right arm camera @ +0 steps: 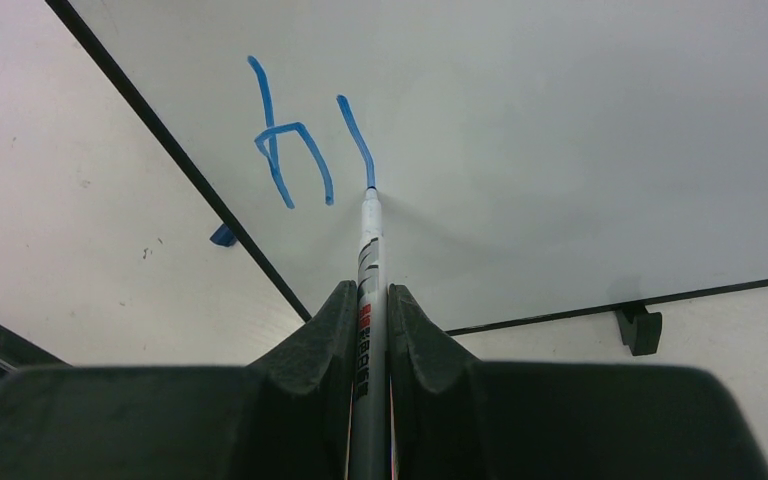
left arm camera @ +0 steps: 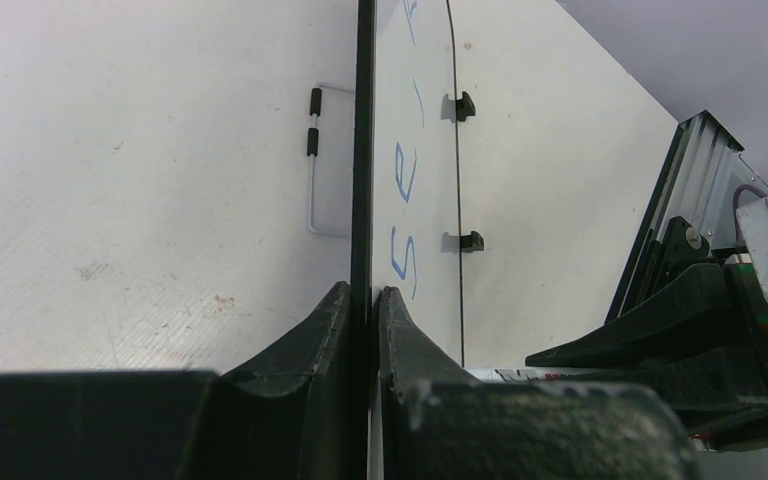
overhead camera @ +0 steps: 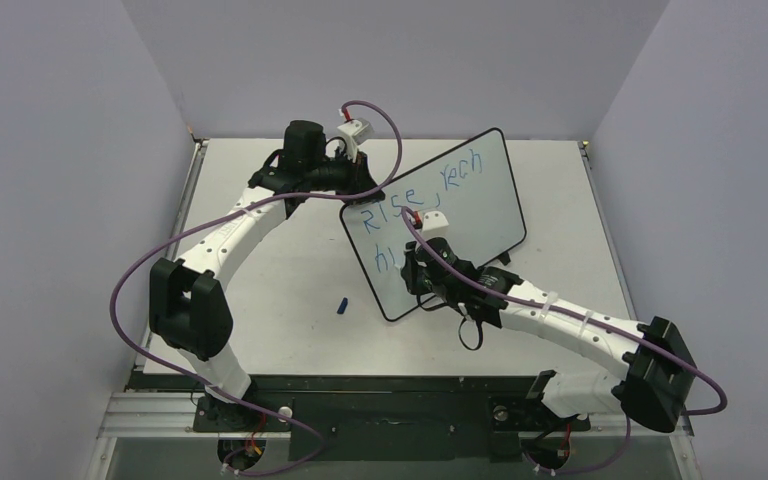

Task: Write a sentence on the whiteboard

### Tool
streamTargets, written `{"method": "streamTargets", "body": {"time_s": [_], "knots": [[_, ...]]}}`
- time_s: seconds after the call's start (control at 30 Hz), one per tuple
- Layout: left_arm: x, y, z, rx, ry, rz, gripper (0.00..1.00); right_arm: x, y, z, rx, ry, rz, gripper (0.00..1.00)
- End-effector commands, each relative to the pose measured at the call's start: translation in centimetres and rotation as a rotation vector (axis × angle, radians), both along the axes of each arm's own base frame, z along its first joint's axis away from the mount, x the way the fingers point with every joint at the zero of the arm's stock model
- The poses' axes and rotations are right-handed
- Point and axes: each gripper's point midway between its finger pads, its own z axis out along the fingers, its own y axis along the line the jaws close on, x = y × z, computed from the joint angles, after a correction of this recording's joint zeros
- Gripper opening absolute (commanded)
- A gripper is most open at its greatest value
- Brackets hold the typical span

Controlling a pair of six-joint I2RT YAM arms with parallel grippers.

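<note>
the marker (right arm camera: 368, 235) is clamped in the shut right gripper (right arm camera: 370, 298), its tip touching the whiteboard (right arm camera: 580, 130) at the sentence (right arm camera: 354, 135). the board, tilted at mid-table (overhead camera: 280, 250), is pinched at its edge by the left gripper (left arm camera: 364, 298). a blue cap (overhead camera: 342, 305) lies just left of it.

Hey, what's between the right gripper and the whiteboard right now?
A marker: the right gripper clamps it and its tip touches the whiteboard beside the blue h. The right wrist view shows it.

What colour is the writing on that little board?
Blue writing on the whiteboard; clearest in the right wrist view.
</note>
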Motion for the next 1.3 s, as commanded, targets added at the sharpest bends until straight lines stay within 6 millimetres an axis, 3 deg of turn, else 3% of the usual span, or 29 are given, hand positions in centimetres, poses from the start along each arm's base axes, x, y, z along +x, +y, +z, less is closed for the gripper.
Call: {"method": "streamTargets", "body": {"time_s": [0.0, 0.43, 0.6, 0.87, 1.27], "knots": [[0.9, 0.3, 4.6, -0.033, -0.2, 0.005, 0.0, 0.1, 0.1, 1.7, 0.041, -0.028, -0.011, 0.0], [0.8, 0.3, 4.6, -0.031, -0.201, 0.004, 0.0, 1.2, 1.4, 7.7, 0.118, -0.125, 0.009, 0.0], [0.8, 0.3, 4.7, -0.033, -0.202, 0.003, 0.0, 2.2, 2.1, 8.3, 0.114, -0.14, 0.004, 0.0], [0.7, 0.3, 4.6, -0.033, -0.201, 0.002, 0.0, 3.6, 2.7, 7.9, 0.105, -0.134, -0.012, 0.0], [0.8, 0.3, 4.6, -0.033, -0.201, 0.003, 0.0, 3.2, 1.2, 4.1, 0.056, -0.076, -0.041, 0.0]]}}
